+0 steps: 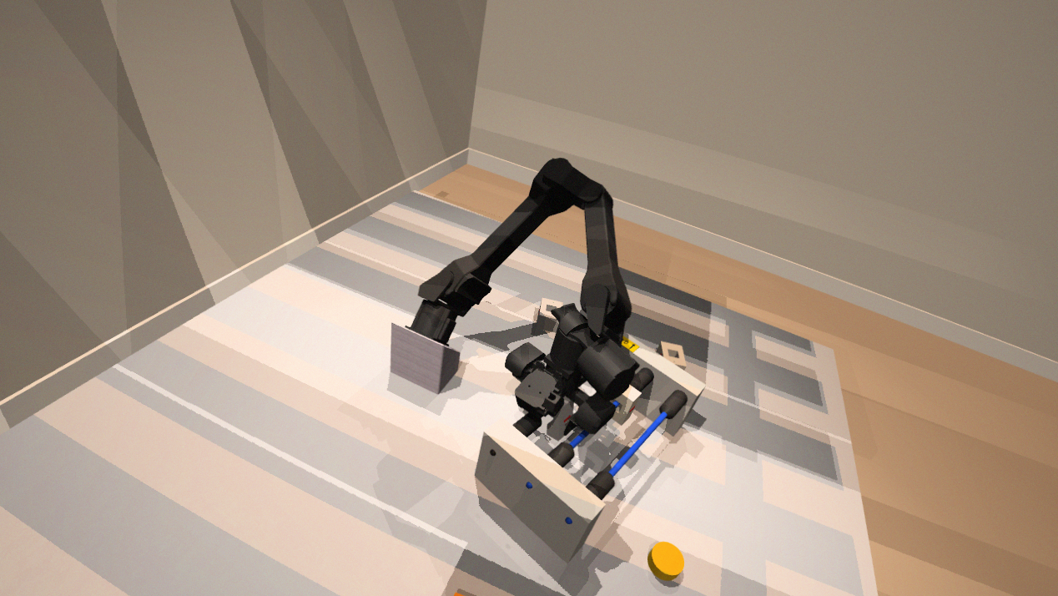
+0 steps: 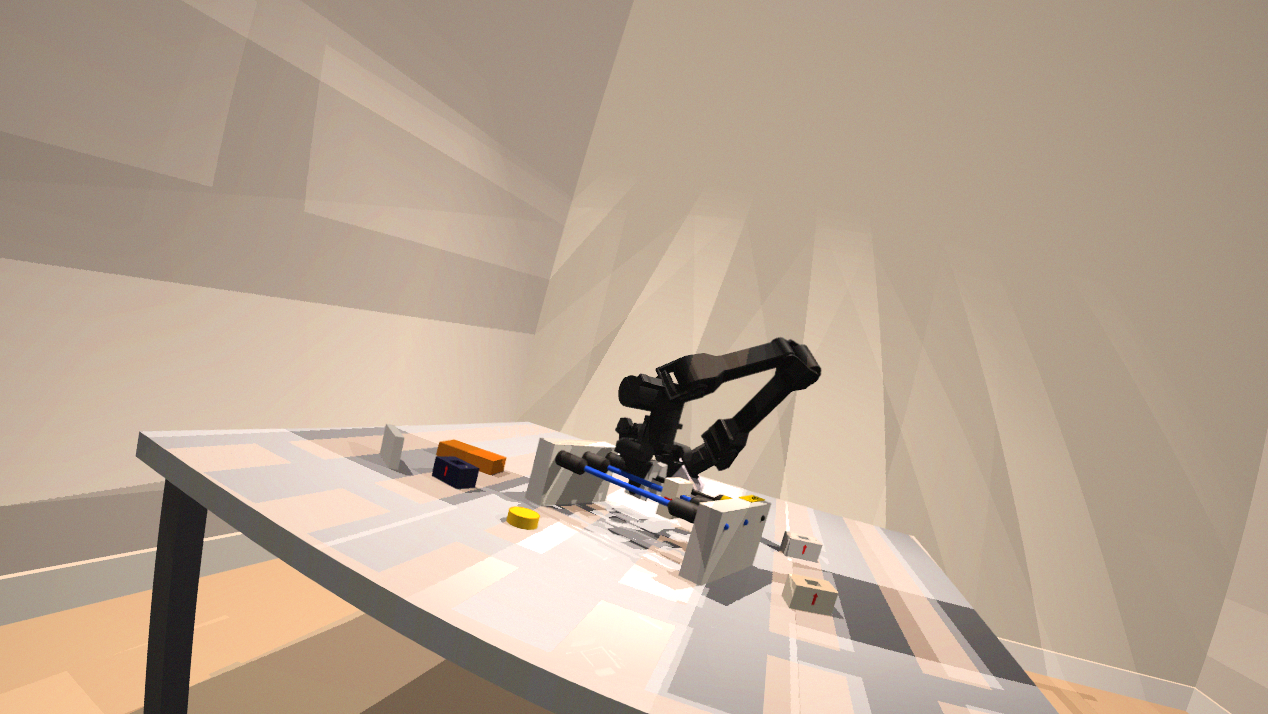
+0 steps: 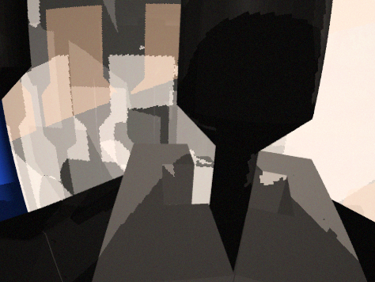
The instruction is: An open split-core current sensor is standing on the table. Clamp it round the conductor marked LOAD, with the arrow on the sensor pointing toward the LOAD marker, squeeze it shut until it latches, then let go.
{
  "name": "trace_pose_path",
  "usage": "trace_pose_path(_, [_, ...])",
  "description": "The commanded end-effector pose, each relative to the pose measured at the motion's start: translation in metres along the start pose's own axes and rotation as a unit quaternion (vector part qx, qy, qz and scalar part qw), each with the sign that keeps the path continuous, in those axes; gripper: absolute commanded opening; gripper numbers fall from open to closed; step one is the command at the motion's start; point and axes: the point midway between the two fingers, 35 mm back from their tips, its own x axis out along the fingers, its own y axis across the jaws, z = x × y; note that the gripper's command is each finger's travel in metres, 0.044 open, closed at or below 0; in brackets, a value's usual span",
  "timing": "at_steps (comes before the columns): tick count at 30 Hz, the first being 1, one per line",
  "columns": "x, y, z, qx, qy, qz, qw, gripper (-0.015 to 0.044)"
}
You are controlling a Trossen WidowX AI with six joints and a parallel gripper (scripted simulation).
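The pale split-core sensor (image 2: pixel 676 490) (image 3: pixel 154 238) is low among the conductors. In the wrist view its two grey halves form a V, joined at the bottom and parted at the top. My gripper (image 1: pixel 568 414) (image 3: pixel 217 192) is shut on the sensor, its black fingers outside the halves. A black shape stands between the halves; I cannot tell how far they surround the conductor. Two blue conductors (image 1: pixel 637 445) (image 2: pixel 621 486) run between end blocks (image 1: pixel 544 492) (image 2: pixel 723 541). A yellow marker (image 1: pixel 629 345) (image 2: pixel 752 498) is by the far block; its lettering is unreadable. The sensor's arrow direction is unclear.
Pale blocks with square holes (image 1: pixel 672 353) (image 2: pixel 812 594) stand beyond the far end block. A yellow disc (image 1: pixel 665 560) (image 2: pixel 522 517) lies near the other end block. A navy block (image 2: pixel 455 471), an orange bar (image 2: pixel 472 456) and a grey plate (image 2: pixel 391 447) stand farther out.
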Motion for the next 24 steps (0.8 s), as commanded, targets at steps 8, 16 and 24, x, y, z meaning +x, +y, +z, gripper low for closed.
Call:
trace_pose_path(8, [-0.0004, 0.0, -0.0001, 0.0, 0.0, 0.0, 1.0, 0.0])
trace_pose_path(16, [-0.0004, 0.0, -0.0001, 0.0, 0.0, 0.0, 1.0, 0.0])
trace_pose_path(24, [-0.0081, 0.0002, 0.0002, 0.002, 0.001, 0.0, 1.0, 0.0])
